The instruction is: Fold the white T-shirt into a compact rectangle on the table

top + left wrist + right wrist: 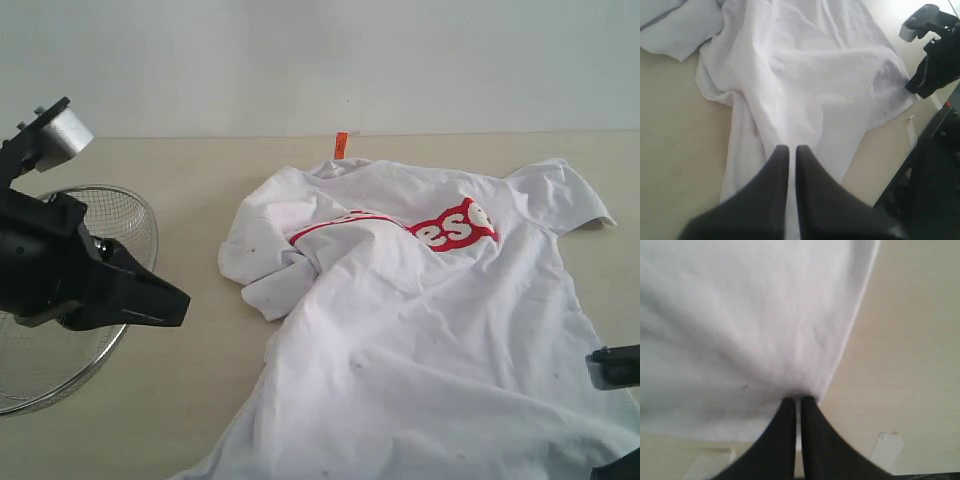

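A: Where's the white T-shirt [430, 330]?
B: Rumpled on the counter [180, 170], right of the wire basket [110, 215].
A: And the hands?
B: The left hand [792, 147] is closed on nothing, near the basket; the right hand [800, 399] is clamped on the shirt's near right edge.

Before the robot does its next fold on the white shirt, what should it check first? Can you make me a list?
1. Is the right gripper pinching the edge of the white T-shirt? Ok: it is shut, and the cloth looks puckered at its tips.
2. Is the left gripper holding cloth? Not ok: it is shut and apart from the shirt, near the wire basket.
3. Is the shirt lying flat? Not ok: one sleeve is bunched and the body is wrinkled.
4. Is the basket off the shirt? Ok: bare table lies between them.
5. Is the orange collar tag in view? Ok.
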Motion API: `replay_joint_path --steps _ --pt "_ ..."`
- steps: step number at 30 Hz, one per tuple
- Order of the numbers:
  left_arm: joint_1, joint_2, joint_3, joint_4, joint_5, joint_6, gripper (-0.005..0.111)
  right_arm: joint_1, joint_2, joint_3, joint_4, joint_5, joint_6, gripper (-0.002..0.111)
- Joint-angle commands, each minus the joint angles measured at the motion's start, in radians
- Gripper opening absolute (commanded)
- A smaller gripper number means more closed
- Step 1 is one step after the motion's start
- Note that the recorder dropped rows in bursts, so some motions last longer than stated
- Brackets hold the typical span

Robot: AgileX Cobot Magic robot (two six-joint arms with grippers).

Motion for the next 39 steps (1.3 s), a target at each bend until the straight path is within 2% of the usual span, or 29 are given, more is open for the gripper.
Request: replay_joint_path --steps 1,4,11,25,39 --pt "-0.004 -0.004 0.006 0.008 0.006 -0.008 0.004 -0.006 -0.07 -0.032 0.053 0.006 -0.074 0.0" --pt "-0.004 -0.004 0.006 0.006 -0.009 -0.008 0.004 -0.006 -0.111 -0.006 0.322 -0.046 -0.277 0.0" --pt "-0.004 -0.004 0.006 0.004 -0.021 -0.008 0.004 -0.006 -0.031 0.032 0.343 -0.08 -0.28 0.0" --pt "-0.004 -0.006 -0.002 -0.001 -0.007 -0.008 0.004 -0.006 0.04 0.032 0.0 -0.028 0.035 0.0" --pt "-0.004 -0.057 -0.008 0.005 0.006 -0.008 0.004 -0.006 0.04 0.008 -0.168 0.036 0.123 0.0"
